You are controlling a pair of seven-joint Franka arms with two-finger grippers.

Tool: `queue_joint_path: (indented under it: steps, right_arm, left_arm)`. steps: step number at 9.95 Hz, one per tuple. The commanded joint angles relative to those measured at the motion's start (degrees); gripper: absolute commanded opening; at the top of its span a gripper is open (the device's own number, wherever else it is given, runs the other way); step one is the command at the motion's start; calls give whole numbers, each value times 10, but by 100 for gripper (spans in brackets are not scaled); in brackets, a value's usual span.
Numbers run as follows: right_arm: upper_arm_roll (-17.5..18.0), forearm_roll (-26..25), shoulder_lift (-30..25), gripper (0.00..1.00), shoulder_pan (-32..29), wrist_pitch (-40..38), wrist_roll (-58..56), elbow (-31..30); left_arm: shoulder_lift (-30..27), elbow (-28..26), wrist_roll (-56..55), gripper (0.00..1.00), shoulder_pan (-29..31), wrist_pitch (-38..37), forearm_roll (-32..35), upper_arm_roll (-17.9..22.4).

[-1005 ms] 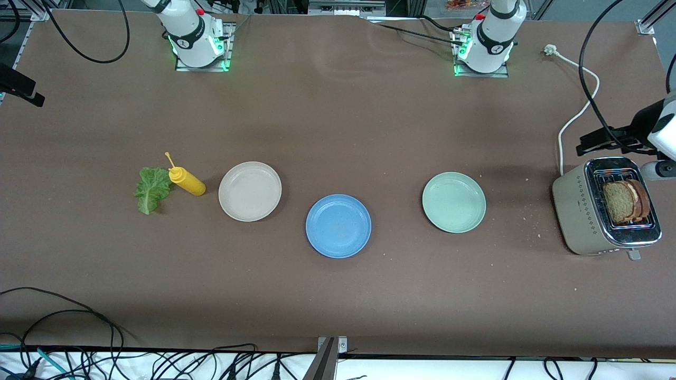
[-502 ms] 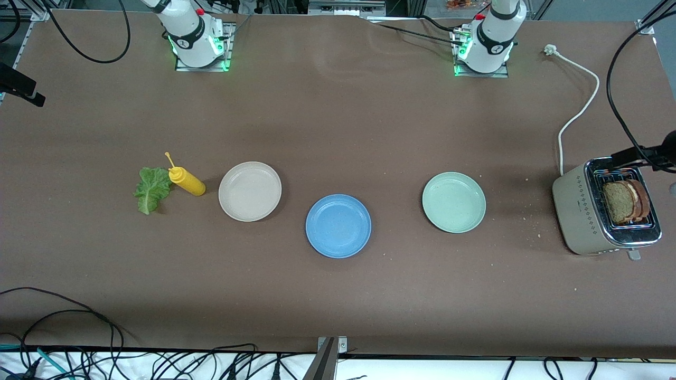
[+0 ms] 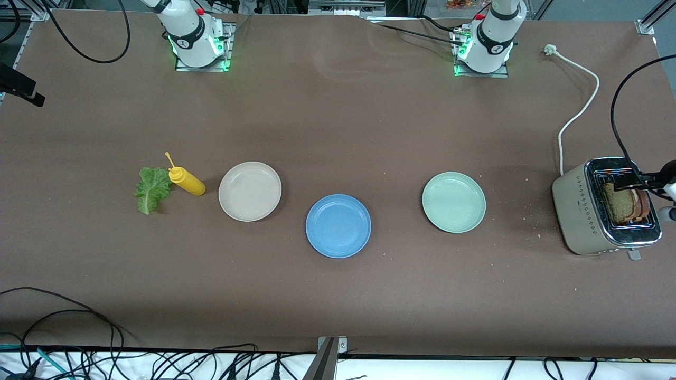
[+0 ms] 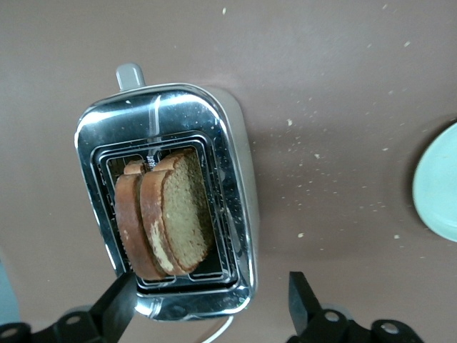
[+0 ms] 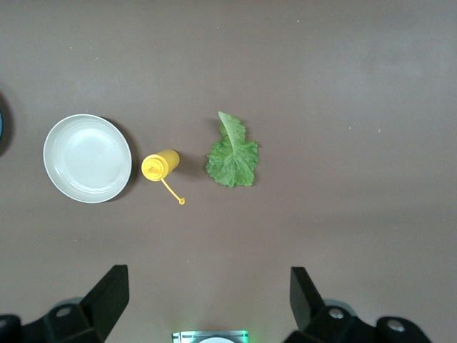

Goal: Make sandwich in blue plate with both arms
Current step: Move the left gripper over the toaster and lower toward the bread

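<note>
The blue plate (image 3: 338, 226) lies bare mid-table, with no sandwich in view. Two brown bread slices (image 3: 626, 205) (image 4: 171, 221) stand in the toaster (image 3: 586, 206) (image 4: 235, 179) at the left arm's end of the table. My left gripper (image 3: 634, 184) (image 4: 209, 304) hangs open over the toaster, touching nothing. A green lettuce leaf (image 3: 152, 189) (image 5: 232, 153) lies flat at the right arm's end. My right gripper (image 5: 207, 293) waits open and high over the table by its base, at the left edge of the front view.
A yellow squeeze bottle (image 3: 186, 181) (image 5: 158, 166) lies beside the lettuce. Next to it sits a beige plate (image 3: 250, 191) (image 5: 87, 158). A pale green plate (image 3: 453, 202) (image 4: 439, 182) sits between the blue plate and the toaster. The toaster's white cord (image 3: 578, 113) trails toward the bases.
My left gripper has travelled from the table beside the toaster's cord end to over the toaster itself. Nothing else has moved.
</note>
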Motion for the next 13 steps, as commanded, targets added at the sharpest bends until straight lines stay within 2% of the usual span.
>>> queue_joint_path:
  steps: [1, 2, 8, 13]
  right_arm:
    - [-1, 4, -1, 100, 0, -5, -3, 8]
    - [-1, 4, -1, 100, 0, -5, -3, 8]
    - [0, 4, -1, 100, 0, -5, -3, 8]
    - [-1, 4, -1, 100, 0, -5, -3, 8]
  left_arm:
    - [37, 11, 15, 89, -1, 6, 55, -3]
    - [48, 13, 15, 78, 0, 6, 61, -3]
    - [72, 14, 15, 75, -3, 7, 106, -3]
    - [76, 14, 14, 61, -6, 7, 107, -3]
